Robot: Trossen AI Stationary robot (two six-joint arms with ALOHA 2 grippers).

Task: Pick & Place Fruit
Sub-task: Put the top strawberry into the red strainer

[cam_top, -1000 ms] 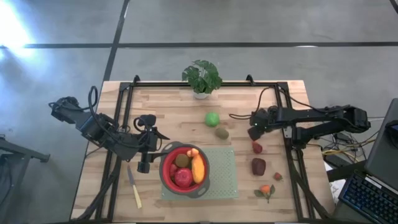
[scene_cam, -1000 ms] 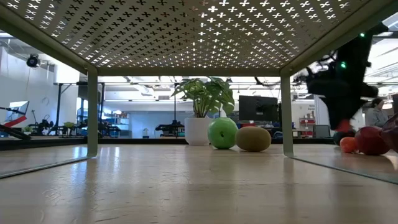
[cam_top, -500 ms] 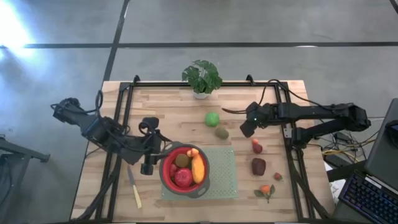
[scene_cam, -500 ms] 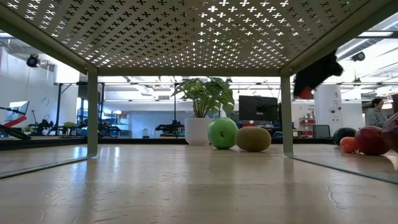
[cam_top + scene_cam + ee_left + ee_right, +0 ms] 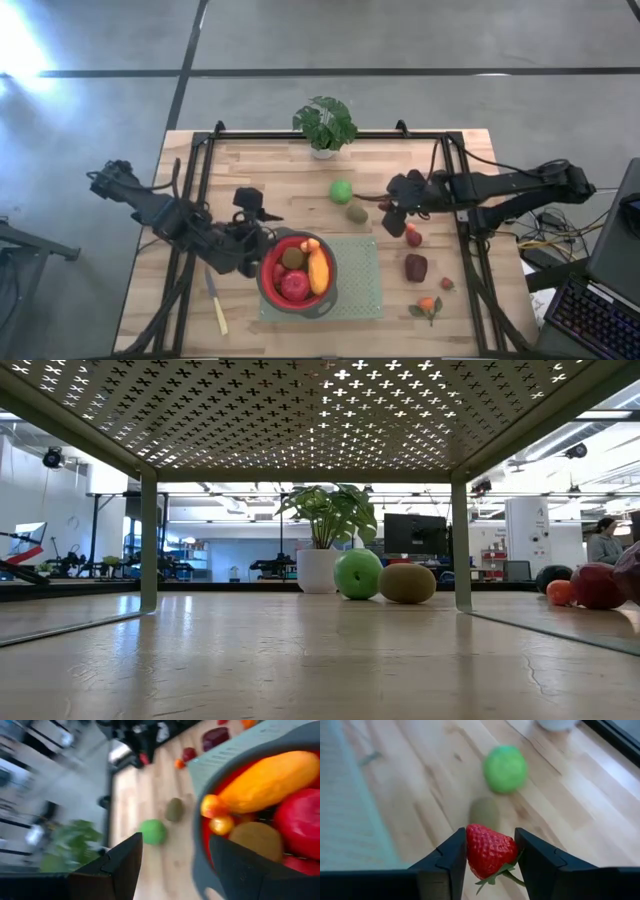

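- Strawberry (image 5: 489, 851) sits pinched between the fingers of the right gripper (image 5: 490, 855), leaf end hanging below; we see the red berry clenched squarely in the right wrist view.
- From above, we place that right gripper (image 5: 400, 203) raised over the table (image 5: 280, 185), toward 3 o'clock of its middle, just beside the brown kiwi (image 5: 356, 213) and the green ball (image 5: 342, 190).
- Bowl (image 5: 268, 272), red with a grey rim, rests on the green mat (image 5: 360, 285) toward 6 o'clock; it already holds a red apple (image 5: 294, 287), an orange elongated piece (image 5: 319, 270), a second kiwi (image 5: 292, 257) and small orange bits.
- Left gripper (image 5: 243, 255) moves high above the table near the bowl's 10 o'clock rim, fingers parted and holding nothing that we can see.
- We judge the step in hand as the carry: fruit picked, not yet delivered. The next move calls for swinging the berry over the bowl and letting go above the pile, clear of the left arm.
- Loose fruit at the 4 o'clock side: a small red piece (image 5: 413, 236), a dark-red lump (image 5: 415, 267), a tiny red one (image 5: 446, 284) and an orange one with leaves (image 5: 428, 305).
- Knife (image 5: 217, 308) lies at 7 o'clock; potted plant (image 5: 324, 125) stands at 12.
- Surface is pale wood planking inside a black frame; grey concrete floor surrounds it, and a workshop with a distant person (image 5: 605, 540) shows in the low view.
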